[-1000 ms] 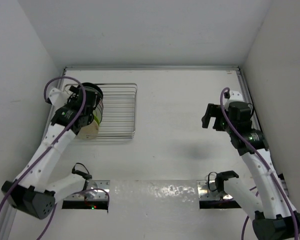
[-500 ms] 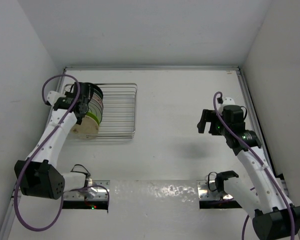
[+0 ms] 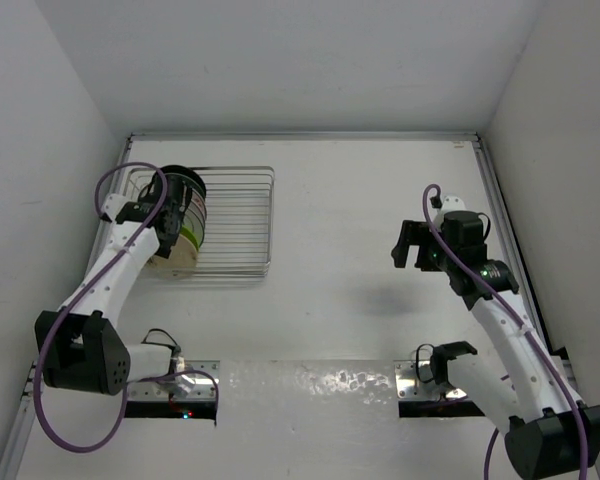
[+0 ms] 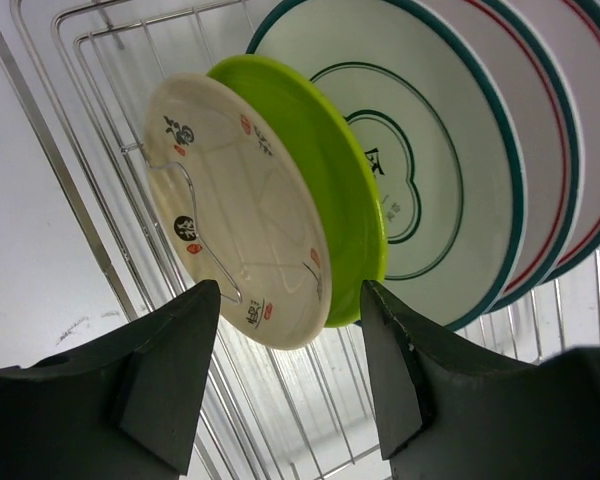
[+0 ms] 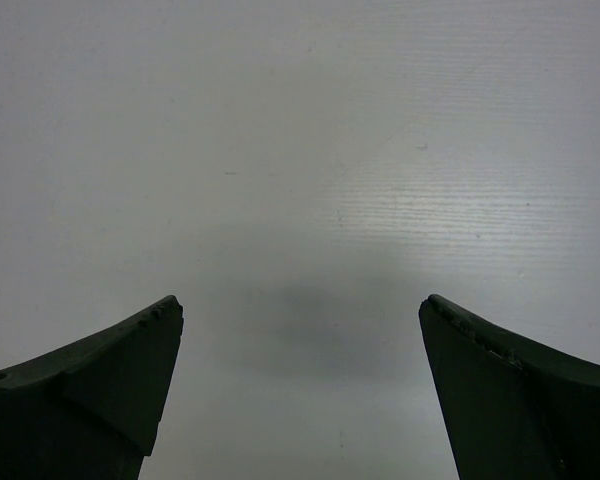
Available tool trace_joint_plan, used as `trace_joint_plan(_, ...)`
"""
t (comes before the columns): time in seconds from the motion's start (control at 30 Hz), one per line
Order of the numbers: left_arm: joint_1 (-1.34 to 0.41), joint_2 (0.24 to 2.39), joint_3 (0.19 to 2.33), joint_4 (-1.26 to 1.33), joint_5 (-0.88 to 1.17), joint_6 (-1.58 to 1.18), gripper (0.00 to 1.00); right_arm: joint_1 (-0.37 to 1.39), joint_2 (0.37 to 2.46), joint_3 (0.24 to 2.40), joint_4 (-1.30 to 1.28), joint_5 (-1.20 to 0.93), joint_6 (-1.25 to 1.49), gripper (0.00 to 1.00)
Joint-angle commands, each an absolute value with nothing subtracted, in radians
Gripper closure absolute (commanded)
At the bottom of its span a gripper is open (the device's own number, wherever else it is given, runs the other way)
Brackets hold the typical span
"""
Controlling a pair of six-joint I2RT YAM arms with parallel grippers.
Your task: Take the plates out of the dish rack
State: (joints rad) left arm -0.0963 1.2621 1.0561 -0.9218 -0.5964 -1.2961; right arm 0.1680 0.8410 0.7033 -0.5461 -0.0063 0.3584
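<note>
Since a second ago the left arm's elbow has swung in from the counter's (image 3: 350, 200) left edge. The left hand (image 4: 285, 375) has settled at the rack's (image 3: 242, 215) left end, about 10 o'clock on the counter. The right hand (image 3: 405, 245) has drifted slightly toward the middle, near 3 o'clock.

The left hand is released, its fingers (image 4: 170, 380) spread on either side of the lower rims of a cream plate (image 4: 230, 210) and a lime green plate (image 4: 330, 200). Whether they touch is unclear. The plates stand on edge in the rack, with white plates (image 4: 420, 150) packed behind the green one. All are bunched close to the left wall (image 3: 60, 120), and the rack's bars run bare toward 3 o'clock.

The right hand (image 5: 300, 300) is also released, above white counter. The counter's wide middle lies between it and the rack, with the right wall (image 3: 560, 150) near its outer side.
</note>
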Motion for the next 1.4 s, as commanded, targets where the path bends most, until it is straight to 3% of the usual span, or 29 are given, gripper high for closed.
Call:
trace_joint_plan(0.0, -0.083, 1.264, 1.032, -0.868, -0.6, -1.312, 0.45, 0.176, 0.845, 0.698, -0.491, -0.028, 0.345, 0.01)
trace_joint_plan(0.47, -0.072, 1.322, 0.985, -0.798, -0.615, -1.29, 0.48, 0.176, 0.836, 0.689, -0.482, -0.044, 0.347, 0.01)
trace_joint_plan(0.73, -0.072, 1.327, 0.992, -0.821, -0.621, -1.295, 0.62, 0.176, 0.831, 0.689, -0.476, -0.046, 0.35, 0.01)
trace_joint_plan(0.87, -0.072, 1.325, 1.014, -0.851, -0.618, -1.293, 0.79, 0.176, 0.83, 0.686, -0.476, -0.046, 0.351, 0.01)
trace_joint_plan(1.13, -0.072, 1.287, 1.051, -0.89, -0.63, -1.286, 1.0, 0.176, 0.828, 0.69, -0.469, -0.051, 0.359, 0.01)
trace_joint_plan(1.37, -0.072, 1.22, 1.084, -0.936, -0.667, -1.276, 1.0, 0.176, 0.822, 0.695, -0.466, -0.052, 0.37, 0.01)
